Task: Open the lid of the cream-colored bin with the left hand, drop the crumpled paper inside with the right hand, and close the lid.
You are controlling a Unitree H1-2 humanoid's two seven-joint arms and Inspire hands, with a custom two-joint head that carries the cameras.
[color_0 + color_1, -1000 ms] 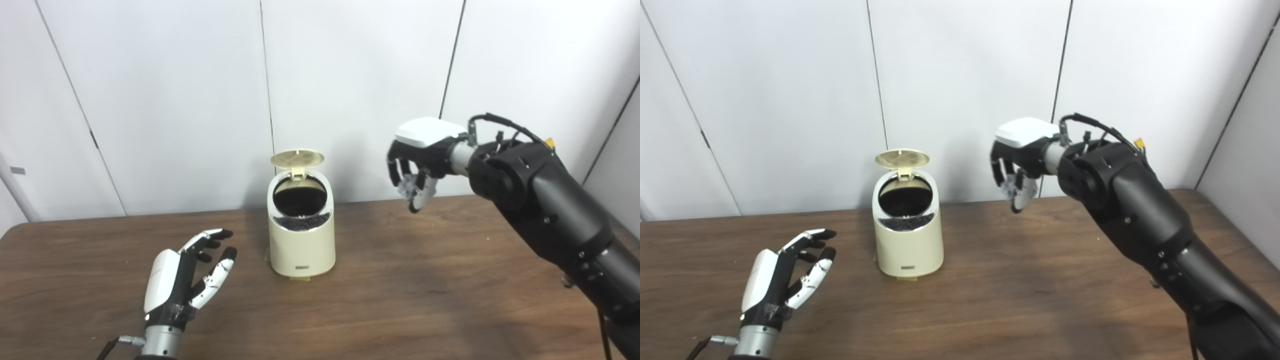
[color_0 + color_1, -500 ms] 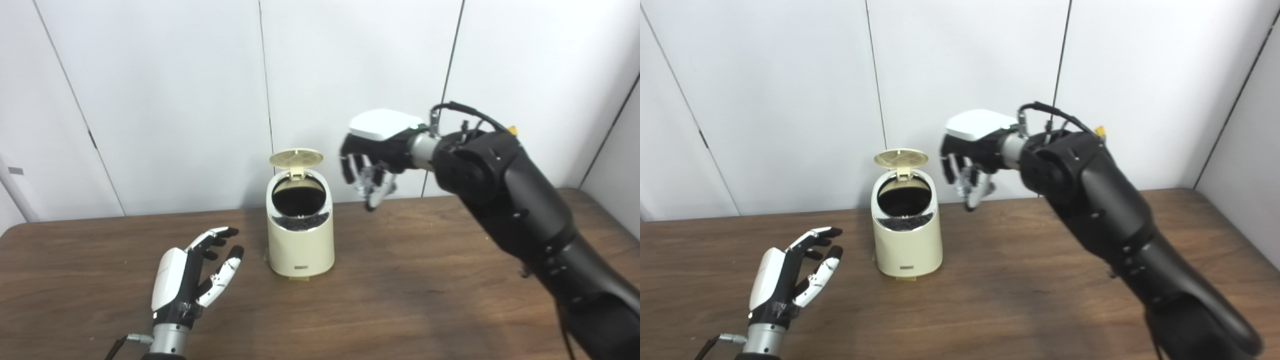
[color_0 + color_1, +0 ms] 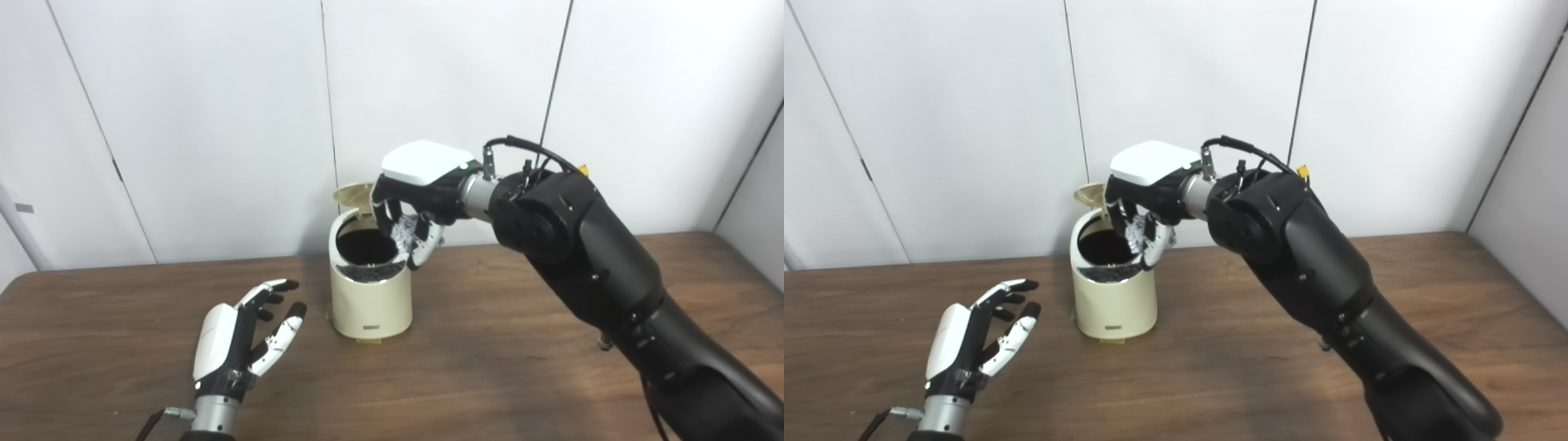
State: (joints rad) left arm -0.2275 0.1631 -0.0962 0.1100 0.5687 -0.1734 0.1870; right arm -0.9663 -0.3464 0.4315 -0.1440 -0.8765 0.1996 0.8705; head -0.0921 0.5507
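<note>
Right hand (image 3: 409,214): swung in from the desk's right side, now closed around the crumpled paper (image 3: 402,231) right over the bin (image 3: 369,288) mouth.
Lid (image 3: 351,195): flipped up already.
Left hand (image 3: 245,340): spread empty, parked near the front-left edge.
Next: paper probably gets released.

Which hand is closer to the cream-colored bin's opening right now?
Right. The right hand hangs over the cream-colored round bin, holding the white crumpled paper; the left hand, open, waits left of it, apart.

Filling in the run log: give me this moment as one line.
lid: open | right hand: shut on crumpled paper, above bin mouth, not released | left hand: open, beside bin, not touching it
</note>
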